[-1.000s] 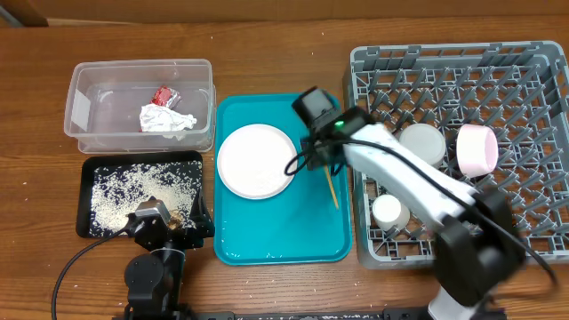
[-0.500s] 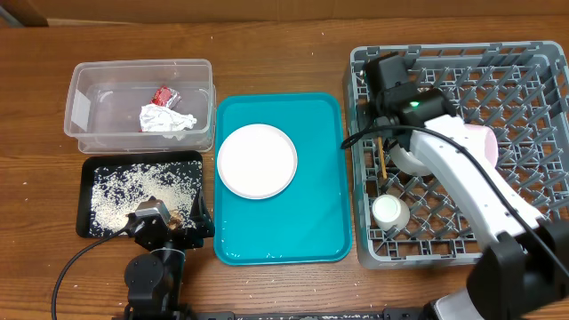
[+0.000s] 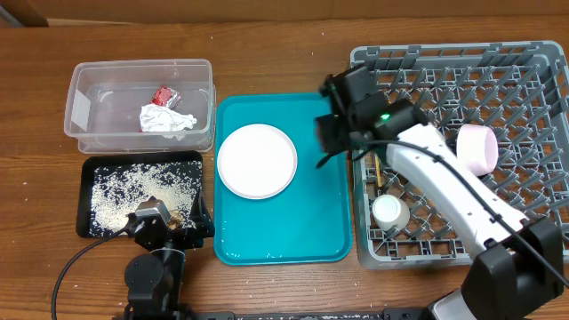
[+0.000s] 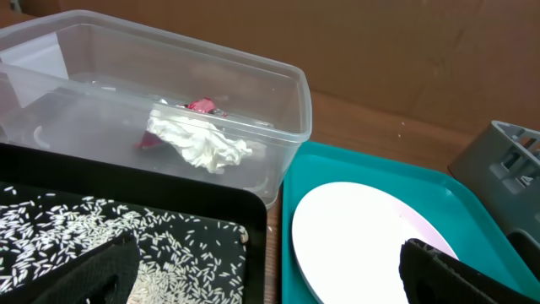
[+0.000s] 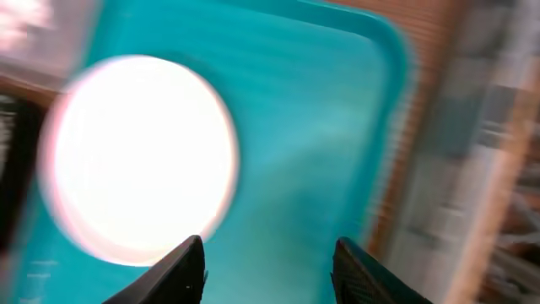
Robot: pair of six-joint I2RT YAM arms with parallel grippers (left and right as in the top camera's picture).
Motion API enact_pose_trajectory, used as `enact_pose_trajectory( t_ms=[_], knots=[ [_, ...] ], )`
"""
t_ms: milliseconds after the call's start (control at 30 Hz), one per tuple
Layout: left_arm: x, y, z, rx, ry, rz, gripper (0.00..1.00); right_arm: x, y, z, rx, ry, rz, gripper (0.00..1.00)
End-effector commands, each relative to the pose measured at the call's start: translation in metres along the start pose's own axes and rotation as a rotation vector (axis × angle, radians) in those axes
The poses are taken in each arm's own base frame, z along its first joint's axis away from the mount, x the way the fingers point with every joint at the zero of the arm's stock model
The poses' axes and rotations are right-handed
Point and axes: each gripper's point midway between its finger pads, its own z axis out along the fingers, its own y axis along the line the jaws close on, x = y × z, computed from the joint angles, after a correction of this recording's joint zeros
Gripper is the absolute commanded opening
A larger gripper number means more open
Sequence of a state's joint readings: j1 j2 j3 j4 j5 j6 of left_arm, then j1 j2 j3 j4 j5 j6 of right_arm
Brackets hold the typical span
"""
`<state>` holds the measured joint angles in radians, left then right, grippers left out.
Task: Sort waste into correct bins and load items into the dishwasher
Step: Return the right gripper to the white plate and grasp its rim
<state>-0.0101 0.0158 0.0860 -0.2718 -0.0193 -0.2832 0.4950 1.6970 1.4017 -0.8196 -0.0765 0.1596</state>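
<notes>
Tissue (image 3: pixel 167 120) and red wrapper (image 3: pixel 163 93) lie in the clear tub (image 3: pixel 142 62), rice (image 3: pixel 133 191) in the black tray (image 3: pixel 140 157); left gripper (image 4: pixel 270 279) and right gripper (image 5: pixel 270 270) hold their jaws apart.

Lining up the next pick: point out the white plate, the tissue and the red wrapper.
White plate (image 3: pixel 257 161), overhead view, centre of its face.
Tissue (image 3: pixel 166 119), overhead view, middle of crumple.
Red wrapper (image 3: pixel 163 93), overhead view, its middle.

Overhead is sharp and evenly lit from above, shadows soft and short, though the white plate (image 3: pixel 257 161) is close to blown out. Left wrist view is crisp too, with a bit of sheen on the clear tub (image 4: pixel 291 101). Right wrist view is a mess of motion blur: plate, tray (image 5: pixel 337 127) and rack (image 5: pixel 494 127) all smear into streaks, worst at the right edge.
</notes>
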Motion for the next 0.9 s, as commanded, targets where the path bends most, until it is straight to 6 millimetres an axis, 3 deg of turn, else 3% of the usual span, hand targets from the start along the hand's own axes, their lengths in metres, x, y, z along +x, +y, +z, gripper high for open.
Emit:
enact_pose_trajectory(
  t_ms=[0,100,200,367,467,633,867],
  knots=[
    [-0.002,0.003,0.000,-0.012,-0.015,-0.011,1.00,0.001,0.033,0.005,-0.102,0.020,0.137,0.52],
    [-0.002,0.003,0.000,-0.012,-0.015,-0.011,1.00,0.016,0.036,0.039,-0.054,0.085,0.270,0.52],
    [-0.002,0.003,0.000,-0.012,-0.015,-0.011,1.00,0.030,0.024,0.068,0.032,0.132,0.391,0.52],
    [-0.002,0.003,0.000,-0.012,-0.015,-0.011,1.00,0.045,0.019,0.100,0.065,0.188,0.488,0.53],
    [-0.002,0.003,0.000,-0.012,-0.015,-0.011,1.00,0.055,0.022,0.113,0.056,0.229,0.488,0.51],
    [-0.003,0.003,0.000,-0.012,-0.016,-0.011,1.00,0.066,0.022,0.127,0.069,0.266,0.486,0.35],
    [-0.002,0.003,0.000,-0.012,-0.016,-0.011,1.00,0.075,0.019,0.138,0.094,0.286,0.560,0.32]
  ],
)
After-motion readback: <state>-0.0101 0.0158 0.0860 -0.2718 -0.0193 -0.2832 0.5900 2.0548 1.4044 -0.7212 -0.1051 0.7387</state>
